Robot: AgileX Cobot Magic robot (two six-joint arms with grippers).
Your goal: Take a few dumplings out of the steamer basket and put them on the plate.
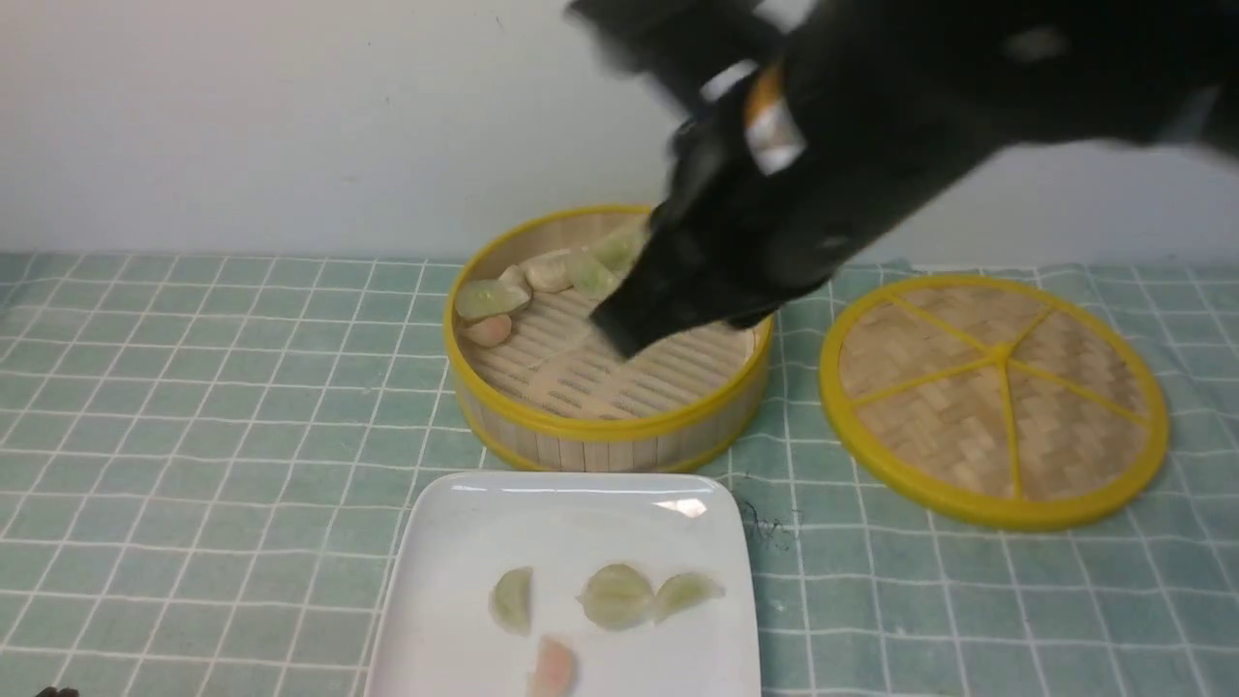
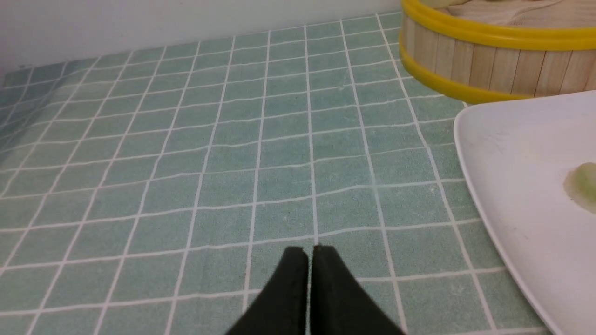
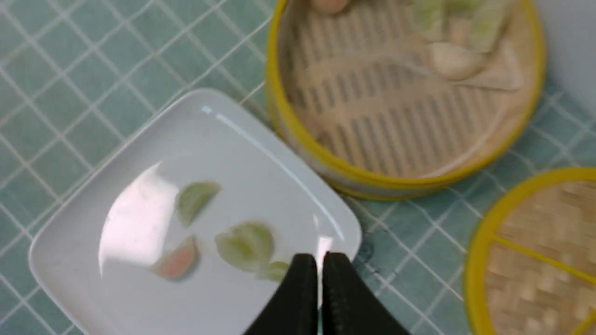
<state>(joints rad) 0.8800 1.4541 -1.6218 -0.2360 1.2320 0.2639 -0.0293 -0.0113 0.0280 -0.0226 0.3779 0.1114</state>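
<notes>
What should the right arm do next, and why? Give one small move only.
Probably keep the jaws shut and draw the right gripper away from the steamer basket, to the right. The jaws look shut and empty, four dumplings already lie on the plate, and several remain in the basket. The arm is blurred over the basket, so its exact height is unclear.

- You've got nothing readable anywhere in these views: no words, numbers or brand marks.
- The one candidate is the small orange-and-silver tag [image 1: 772, 124] on the right arm, and it's too blurred for you to make out any print.
- The dark squiggle [image 1: 770, 526] on the cloth just beside the plate [image 1: 455, 542] isn't legible as writing.
</notes>
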